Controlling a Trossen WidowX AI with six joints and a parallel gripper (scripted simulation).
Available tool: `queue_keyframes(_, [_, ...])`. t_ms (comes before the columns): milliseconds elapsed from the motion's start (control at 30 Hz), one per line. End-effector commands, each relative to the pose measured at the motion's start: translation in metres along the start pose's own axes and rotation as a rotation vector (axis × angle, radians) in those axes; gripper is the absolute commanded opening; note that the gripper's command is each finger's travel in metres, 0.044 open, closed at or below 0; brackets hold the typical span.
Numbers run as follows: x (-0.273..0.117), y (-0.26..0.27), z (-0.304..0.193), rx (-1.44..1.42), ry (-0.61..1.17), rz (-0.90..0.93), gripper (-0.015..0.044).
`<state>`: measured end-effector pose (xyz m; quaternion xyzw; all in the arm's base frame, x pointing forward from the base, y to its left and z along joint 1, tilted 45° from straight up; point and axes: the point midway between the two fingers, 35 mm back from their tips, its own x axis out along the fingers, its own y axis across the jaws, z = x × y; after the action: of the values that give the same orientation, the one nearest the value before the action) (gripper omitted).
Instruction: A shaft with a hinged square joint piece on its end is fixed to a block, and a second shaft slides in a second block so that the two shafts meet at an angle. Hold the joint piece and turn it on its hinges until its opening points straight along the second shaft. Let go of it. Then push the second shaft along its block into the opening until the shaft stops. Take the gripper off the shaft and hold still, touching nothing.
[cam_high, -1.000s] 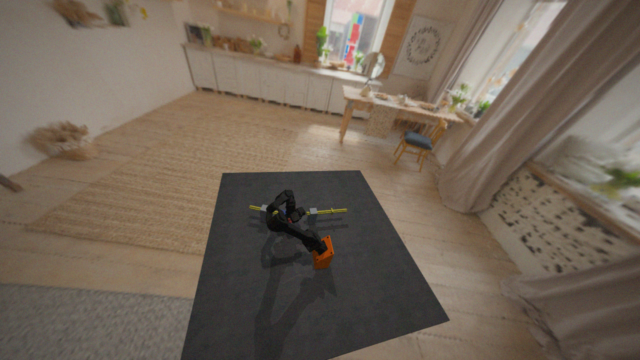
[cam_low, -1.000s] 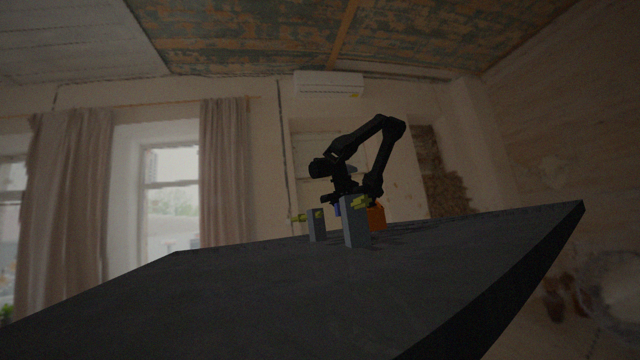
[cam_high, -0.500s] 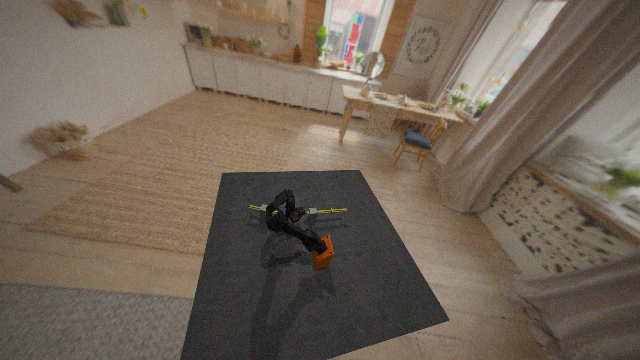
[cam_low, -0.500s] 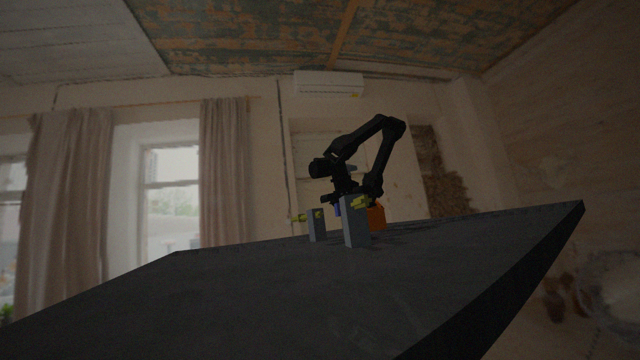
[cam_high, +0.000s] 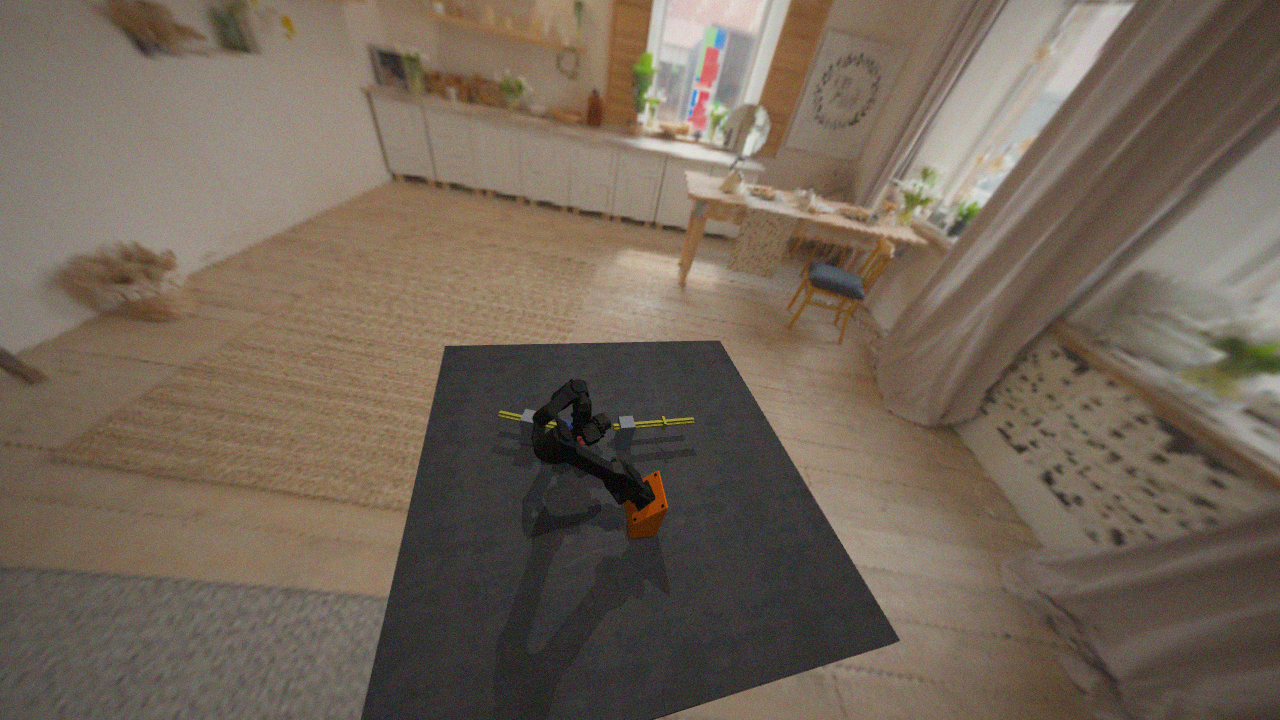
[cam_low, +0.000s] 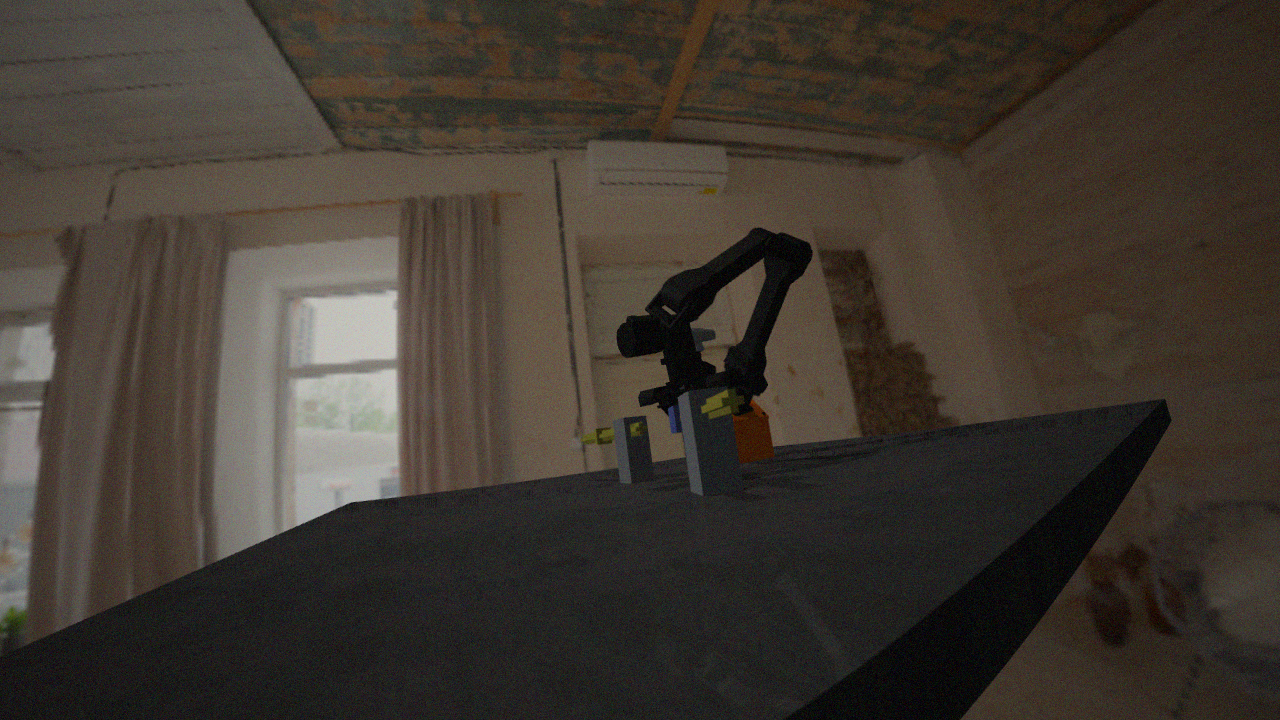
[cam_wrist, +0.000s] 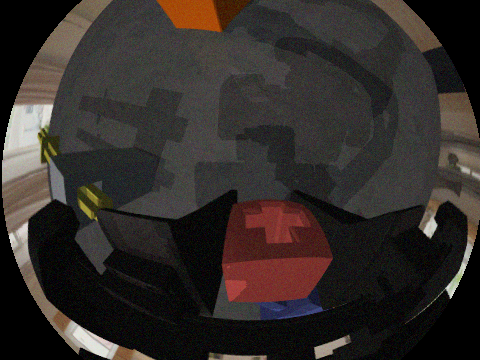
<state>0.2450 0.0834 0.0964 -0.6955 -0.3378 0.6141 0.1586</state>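
My gripper (cam_wrist: 264, 196) is shut on the red joint piece (cam_wrist: 277, 280) (cam_high: 580, 439), one finger on each side. A plus-shaped recess shows in the piece's upper face in the wrist view. Part of a blue hinge piece (cam_wrist: 292, 307) (cam_low: 674, 419) shows below it. The second shaft (cam_high: 677, 420) (cam_wrist: 94, 201) (cam_low: 597, 437) is yellow with a crossbar, and runs through the grey block (cam_high: 626, 421) (cam_low: 634, 454) on the right in the top view. The first shaft (cam_high: 510, 414) (cam_low: 722, 404) is held in the left block (cam_high: 528, 415) (cam_low: 709, 447). Its joint end is hidden behind my arm.
The orange base mount (cam_high: 646, 522) (cam_low: 753, 437) (cam_wrist: 197, 12) stands at the arm's foot on the dark table (cam_high: 716, 591) (cam_low: 501, 591). The arm arches over the space between the two blocks. In the wrist view the second shaft's block stands left of my fingers.
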Motion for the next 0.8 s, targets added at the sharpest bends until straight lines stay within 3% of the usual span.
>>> queue_keyframes(0, [0.000, 0.003, 0.000, -0.072, 0.010, 0.010, 0.0000])
queue_keyframes(767, [0.002, 0.023, -0.006, -0.483, 0.052, 0.061, 0.0000])
